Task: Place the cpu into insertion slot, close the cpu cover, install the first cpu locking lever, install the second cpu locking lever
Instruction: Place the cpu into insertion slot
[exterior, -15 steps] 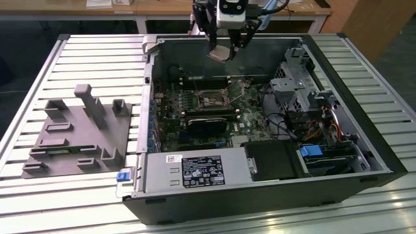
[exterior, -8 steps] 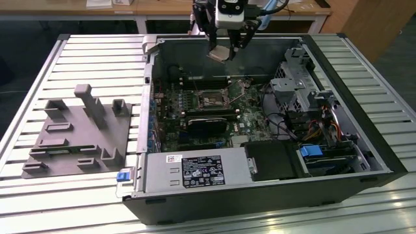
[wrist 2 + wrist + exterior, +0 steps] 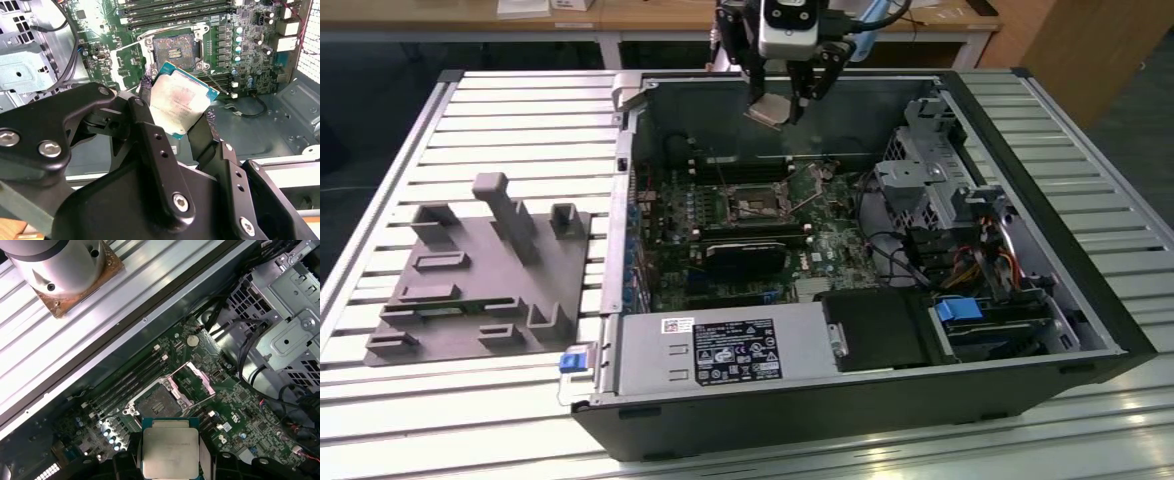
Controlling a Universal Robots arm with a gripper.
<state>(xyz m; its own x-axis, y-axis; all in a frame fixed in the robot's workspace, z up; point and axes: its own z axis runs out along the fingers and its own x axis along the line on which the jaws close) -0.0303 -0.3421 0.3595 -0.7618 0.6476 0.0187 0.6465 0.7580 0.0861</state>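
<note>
Claw [image 3: 790, 100] hangs high over the far wall of the open computer case [image 3: 1087, 250], above the circuit board [image 3: 680, 215]. Its matte black fingers [image 3: 150, 135], jointed with shiny screw heads, are clamped on the chip [image 3: 180, 102] and pinch two opposite edges.

Chip: thin flat square with a pale silvery-grey brushed metal face and a narrow blue-green border. It sits between the fingertips. It is tilted in the exterior view [image 3: 771, 110] and its face is turned to the camera in the first wrist view [image 3: 170, 447].

Socket [image 3: 152, 402]: small square with a dark centre and a silvery metal rim, set in the glossy green board beside long black memory slots [image 3: 125, 385]. It is uncovered. It lies well below the held chip, apart from it, nothing touching.

Cover [image 3: 197, 382]: thin silvery metal frame with a square window, folded back just beside the socket, and seen in both wrist views [image 3: 122, 62].

Case: black shell with bare grey sheet metal inside. It rests on a ribbed metal table [image 3: 520, 110]. A grey moulded fixture with upright posts [image 3: 480, 270] lies on the table at the exterior view's left of the case.
</note>
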